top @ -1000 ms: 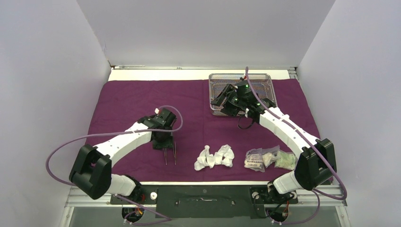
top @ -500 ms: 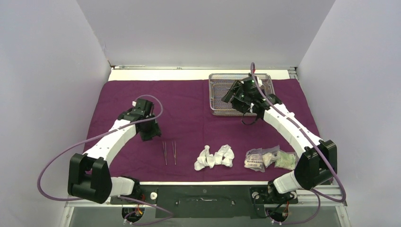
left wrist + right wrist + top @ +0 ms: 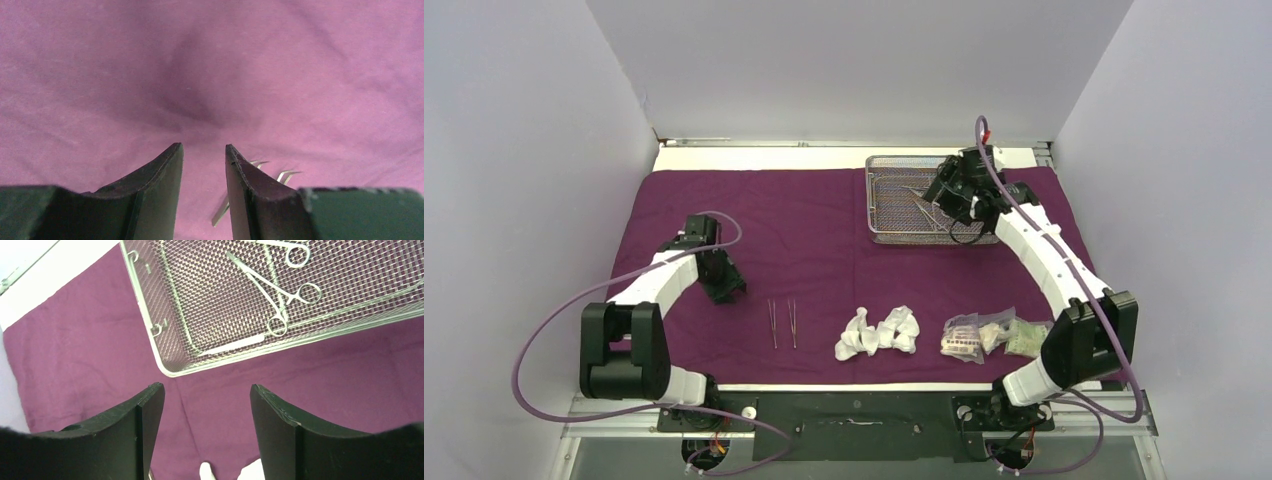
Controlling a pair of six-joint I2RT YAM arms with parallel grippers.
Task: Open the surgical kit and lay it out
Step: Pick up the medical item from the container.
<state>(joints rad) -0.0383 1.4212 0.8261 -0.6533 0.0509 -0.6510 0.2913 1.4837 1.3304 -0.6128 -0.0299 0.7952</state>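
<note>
Purple cloth wrap (image 3: 824, 215) lies spread flat over the table (image 3: 754, 158) in the top view. A silver wire-mesh tray (image 3: 886, 215) sits on the cloth's far right part, and the right gripper (image 3: 942, 192) hangs over the tray's right half. Thin forceps (image 3: 924, 208) lie in the tray. The left gripper (image 3: 727, 288) is low over bare cloth at the left. Along the near edge lie 2 tweezers (image 3: 782, 323) side by side, then white gauze wads (image 3: 879, 332), then clear plastic packets (image 3: 989, 335), each group apart from the next.

From the left wrist, the 2 fingers (image 3: 160, 190) stand with a narrow gap between them, pinching nothing, over wrinkled cloth. The ends of the tweezers show just past the finger on the right of that view.

From the right wrist, the fingers (image 3: 145, 425) are spread wide with nothing between them. Beyond them a corner of the tray rests on the cloth, with 2 ring-handled forceps on the mesh inside. White gauze shows at the bottom edge between the fingers.
</note>
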